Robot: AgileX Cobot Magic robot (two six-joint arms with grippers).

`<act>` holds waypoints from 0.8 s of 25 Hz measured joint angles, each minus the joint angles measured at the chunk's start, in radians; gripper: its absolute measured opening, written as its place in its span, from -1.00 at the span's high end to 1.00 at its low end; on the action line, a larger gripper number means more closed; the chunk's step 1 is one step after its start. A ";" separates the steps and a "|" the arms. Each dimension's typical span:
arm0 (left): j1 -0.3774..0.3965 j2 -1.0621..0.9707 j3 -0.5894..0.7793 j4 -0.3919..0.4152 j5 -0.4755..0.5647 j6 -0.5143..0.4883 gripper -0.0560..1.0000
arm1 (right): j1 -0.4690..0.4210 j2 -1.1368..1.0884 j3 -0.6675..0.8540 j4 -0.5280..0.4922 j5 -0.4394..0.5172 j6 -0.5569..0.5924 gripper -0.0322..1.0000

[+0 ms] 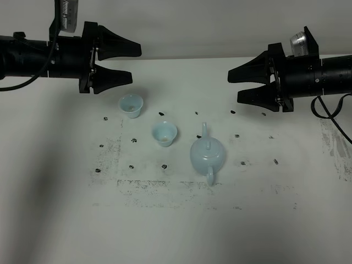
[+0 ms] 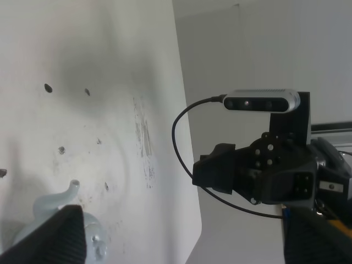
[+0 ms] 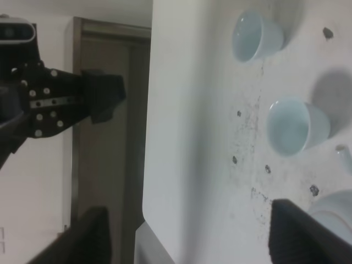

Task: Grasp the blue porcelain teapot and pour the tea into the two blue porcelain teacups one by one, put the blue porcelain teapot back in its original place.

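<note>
The blue porcelain teapot [image 1: 207,155] stands upright on the white table, spout toward the front, handle toward the back; its spout and body also show in the left wrist view [image 2: 60,212] and a sliver of it in the right wrist view [image 3: 335,212]. The two blue porcelain teacups stand left of it: one at the back left [image 1: 131,105] [image 3: 254,36], one nearer the teapot [image 1: 164,133] [image 3: 294,126]. My left gripper [image 1: 124,63] hovers open at the upper left, above and behind the cups. My right gripper [image 1: 242,85] hovers open at the upper right. Neither holds anything.
The white table [image 1: 176,220] carries small dark marks and scuffed patches around the tea set. Its back edge runs behind both grippers, against a pale wall. The right arm's black cable [image 1: 330,118] hangs at the far right.
</note>
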 joint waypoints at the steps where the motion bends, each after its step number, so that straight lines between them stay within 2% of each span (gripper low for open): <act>1: 0.000 0.000 0.000 0.000 0.001 0.000 -0.43 | 0.000 0.000 0.000 0.000 0.000 0.000 -0.18; 20: 0.000 0.000 0.000 0.000 0.013 0.000 -0.44 | 0.000 0.000 0.000 -0.001 0.001 0.000 -0.18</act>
